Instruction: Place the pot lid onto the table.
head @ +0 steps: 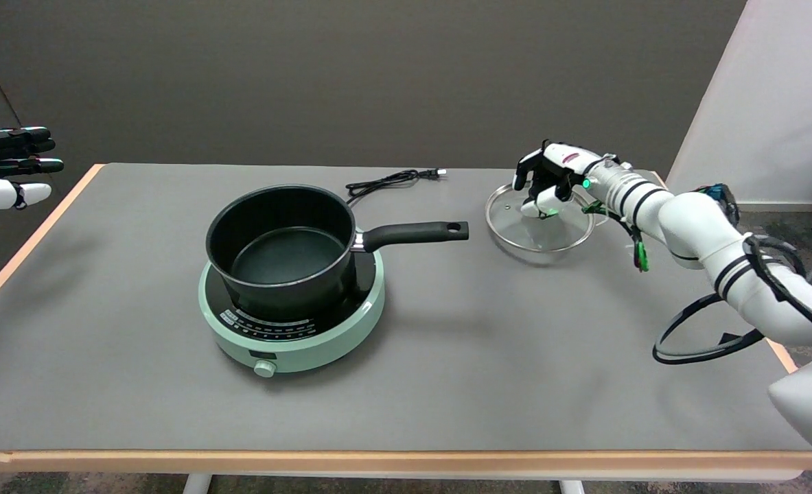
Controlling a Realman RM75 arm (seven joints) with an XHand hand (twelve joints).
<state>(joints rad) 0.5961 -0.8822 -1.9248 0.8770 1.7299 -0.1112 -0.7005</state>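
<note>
On the matte grey table, the round glass pot lid lay flat at the far right, its knob hidden under the curled fingers of the right hand, so whether it gripped the knob was unclear, while the black pot sat uncovered on the mint green cooker.

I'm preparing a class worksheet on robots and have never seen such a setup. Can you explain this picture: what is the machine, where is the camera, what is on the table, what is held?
One camera looks down from above the table's near side. A two-armed robot works here; its right hand reaches in and is over the glass pot lid, fingers at its knob. Whether it grips the knob is unclear. The lid seems to lie on the table. Left of it, an open black pot stands on a green cooker, with a power cord behind.
</note>
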